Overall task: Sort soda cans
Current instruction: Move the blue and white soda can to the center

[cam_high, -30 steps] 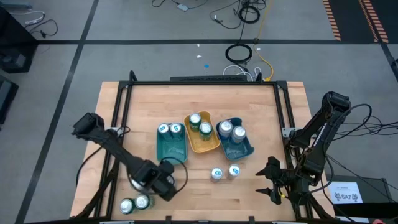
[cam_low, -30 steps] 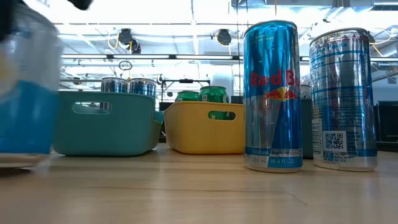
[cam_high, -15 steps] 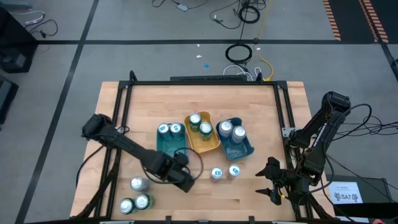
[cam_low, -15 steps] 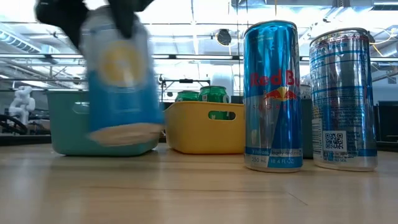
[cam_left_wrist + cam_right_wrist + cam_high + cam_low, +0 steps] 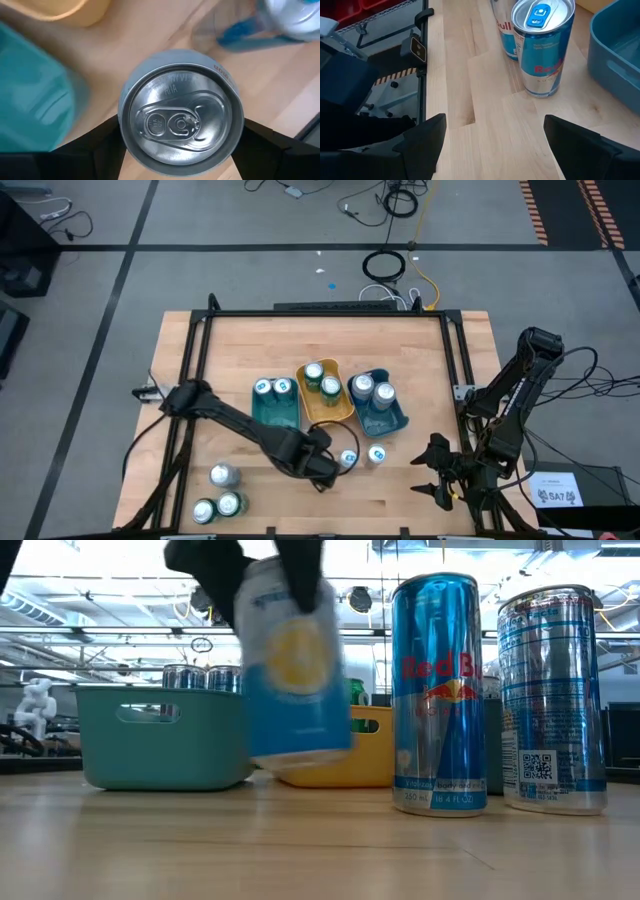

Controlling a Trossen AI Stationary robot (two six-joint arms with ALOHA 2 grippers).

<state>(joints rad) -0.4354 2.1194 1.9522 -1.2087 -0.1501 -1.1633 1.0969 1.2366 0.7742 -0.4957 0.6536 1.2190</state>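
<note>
Over wooden table (image 5: 230,340), left gripper (image 5: 318,463) pinching pale can (image 5: 181,116) clear of boards for sorting, two cans (image 5: 362,457) just beyond; right gripper (image 5: 490,140) spread, idle.

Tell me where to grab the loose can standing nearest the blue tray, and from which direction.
Grip the can around its upper side wall, descending from above. It stands upright; the right gripper waits open beside it. Its neighbouring can and the blue tray crowd some sides.
</note>
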